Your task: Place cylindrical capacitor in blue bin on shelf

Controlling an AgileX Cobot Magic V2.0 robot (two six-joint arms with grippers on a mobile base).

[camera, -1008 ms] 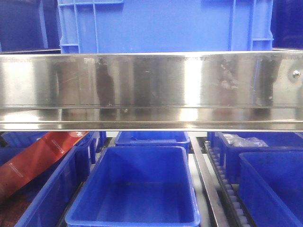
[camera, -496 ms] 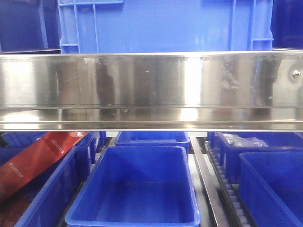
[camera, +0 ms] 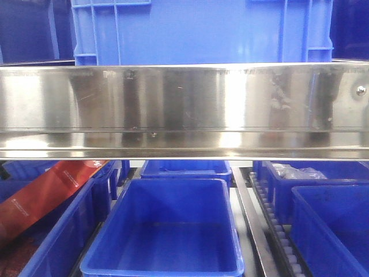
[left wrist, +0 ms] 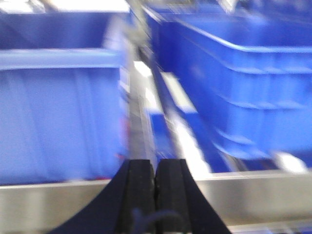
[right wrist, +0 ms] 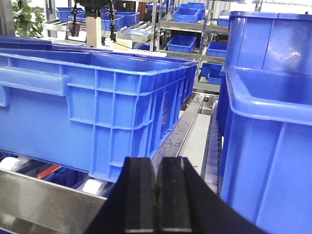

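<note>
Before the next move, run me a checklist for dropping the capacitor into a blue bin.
1. Capacitor in hand: not ok. It shows in no view, and both tools look closed with nothing between them.
2. Left tool: shut, empty; its view is motion-blurred, so position cannot tell.
3. Right tool: shut, empty, facing the gap between a ribbed blue crate and a smooth bin.
4. Target bin: ok. The centre blue bin under the shelf rail looks open and empty.
5. Clearance: cannot tell; the rail overhangs that bin's far side.
6. Left-hand bin: holds a red packet; avoid.
</note>
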